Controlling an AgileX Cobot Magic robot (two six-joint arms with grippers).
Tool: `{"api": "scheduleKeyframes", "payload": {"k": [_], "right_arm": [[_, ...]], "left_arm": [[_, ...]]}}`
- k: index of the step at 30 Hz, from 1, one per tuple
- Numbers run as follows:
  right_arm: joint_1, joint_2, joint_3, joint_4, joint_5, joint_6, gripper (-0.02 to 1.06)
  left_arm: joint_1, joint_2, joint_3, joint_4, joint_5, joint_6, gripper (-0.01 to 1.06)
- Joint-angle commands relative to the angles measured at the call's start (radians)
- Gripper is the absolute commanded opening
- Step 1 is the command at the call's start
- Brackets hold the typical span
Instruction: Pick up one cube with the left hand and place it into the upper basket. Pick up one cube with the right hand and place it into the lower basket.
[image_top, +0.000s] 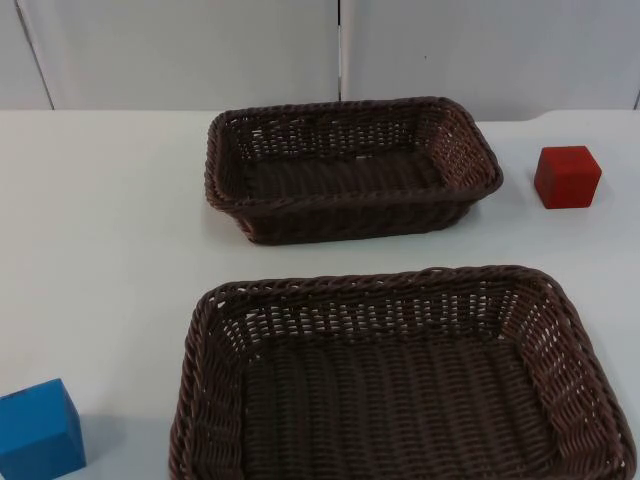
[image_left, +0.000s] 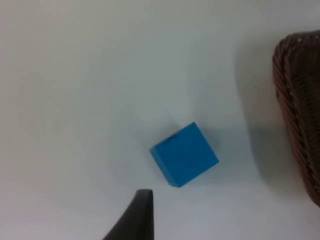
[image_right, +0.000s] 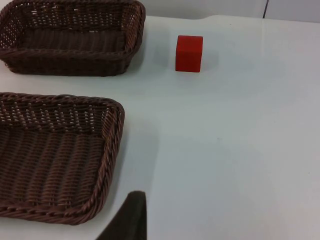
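Left gripper hovers above the blue cube, which sits on the white surface at the near left, beside the near basket. To grip it well, centre over the cube and square up to its turned faces before dropping. I cannot tell how either gripper's fingers stand; the right gripper waits, with the red cube far right by the far basket.

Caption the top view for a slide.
Two empty wicker baskets, upper and lower; red cube right, blue cube left.
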Motion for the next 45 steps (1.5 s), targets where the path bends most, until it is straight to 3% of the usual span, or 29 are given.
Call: {"api": "scheduleKeyframes", "payload": {"k": [1,10,26,38,45], "right_arm": [[-0.001,-0.004,0.002,0.002,-0.002,-0.008,1.05],[-0.001,-0.004,0.002,0.002,-0.002,-0.008,1.05],[-0.001,-0.004,0.002,0.002,-0.002,-0.008,1.05],[-0.001,-0.004,0.002,0.002,-0.002,-0.008,1.05],[-0.001,-0.004,0.002,0.002,-0.002,-0.008,1.05]], "left_arm": [[0.002,0.044,-0.007,-0.019,-0.002,0.009,1.05],[0.002,0.204,-0.007,-0.041,-0.007,0.016,1.05],[-0.003,0.289,-0.007,-0.078,-0.049,-0.011,1.05],[-0.174,0.442,-0.005,-0.011,-0.208,-0.186,1.05],[-0.189,0.507,-0.005,0.055,-0.259,-0.304,1.05]]}}
